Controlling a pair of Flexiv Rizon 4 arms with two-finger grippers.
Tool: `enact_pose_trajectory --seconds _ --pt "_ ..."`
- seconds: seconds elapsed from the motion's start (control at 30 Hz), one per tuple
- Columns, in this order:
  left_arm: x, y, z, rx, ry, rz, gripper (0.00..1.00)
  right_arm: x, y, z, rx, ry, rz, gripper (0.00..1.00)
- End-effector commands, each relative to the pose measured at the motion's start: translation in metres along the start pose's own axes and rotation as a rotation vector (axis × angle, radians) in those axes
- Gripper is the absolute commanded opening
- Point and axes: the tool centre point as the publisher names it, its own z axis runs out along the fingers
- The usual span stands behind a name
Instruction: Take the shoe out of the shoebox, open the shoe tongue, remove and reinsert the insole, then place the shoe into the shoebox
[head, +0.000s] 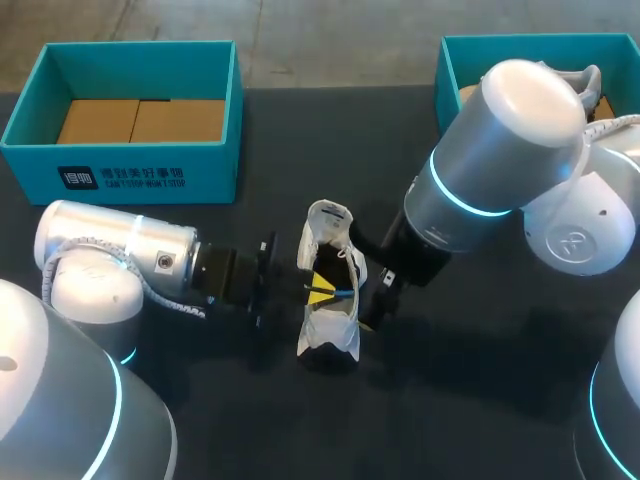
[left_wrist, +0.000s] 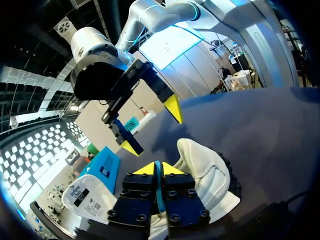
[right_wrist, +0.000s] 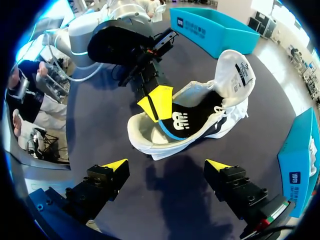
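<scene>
Head view: the white shoe (head: 326, 335) lies on the dark tabletop (head: 480, 410), out of the boxes. One teal shoebox (head: 130, 172) sits at the far left and a second shoebox (head: 452, 62) at the far right. The left arm (head: 120, 250) comes in level. The left end effector (head: 322, 289) is inside the shoe's opening, its yellow tips drawn narrow on a blue edge.

Left wrist view: the tips are pressed together on that thin blue strip, the rim of the insole (left_wrist: 159, 182). The shoe's white upper is just beside them. The right end effector (left_wrist: 151, 127) hangs ahead, spread wide.

Right wrist view: the tongue (right_wrist: 239, 70) is folded back, and the dark insole lies mostly in its bed, pinched at the heel end. The right end effector holds nothing, fingers far apart, near the shoe's side.

I judge this to be the insole step, though I cannot tell whether it is removal or reseating. Next, the left end effector likely needs to let go and move toward the tongue end of the opening while the right stays open beside the shoe.
</scene>
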Motion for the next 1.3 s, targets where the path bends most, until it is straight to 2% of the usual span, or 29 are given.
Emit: enact_pose_trajectory --seconds 0.03,0.33,0.43,0.5,0.53,0.57,0.6,0.87,1.0,1.3 --pt "-0.006 -0.007 -0.011 0.004 -0.025 0.005 1.0 0.001 0.0 0.002 -0.001 -0.002 0.004 1.0" --pt "-0.014 -0.019 -0.02 0.017 -0.041 0.012 1.0 0.0 0.001 0.001 -0.005 -0.003 0.011 1.0" --pt "-0.017 -0.02 -0.022 0.015 -0.027 0.018 0.93 0.0 0.001 -0.001 -0.007 -0.004 0.011 1.0" --pt "-0.019 -0.02 -0.024 0.01 -0.006 0.025 0.51 -0.001 0.001 -0.001 -0.009 -0.003 0.015 1.0" --pt "-0.021 -0.021 -0.025 0.01 0.008 0.03 0.46 -0.001 0.001 -0.001 -0.01 -0.002 0.016 1.0" --pt "-0.022 -0.02 -0.025 0.008 0.021 0.034 0.33 -0.002 0.0 -0.002 -0.01 -0.001 0.017 1.0" --pt "-0.023 -0.02 -0.025 0.01 0.038 0.034 0.0 -0.002 0.0 -0.003 -0.009 -0.001 0.018 1.0" --pt "-0.034 -0.023 -0.025 0.006 0.183 0.09 0.0 -0.005 -0.002 -0.016 -0.015 0.008 0.02 1.0" --pt "-0.038 -0.026 -0.025 0.014 0.313 0.133 0.0 -0.006 -0.003 -0.022 -0.013 0.025 0.018 1.0" --pt "-0.031 -0.029 -0.023 0.028 0.574 0.182 0.0 -0.002 -0.008 -0.041 -0.013 0.035 0.032 1.0"
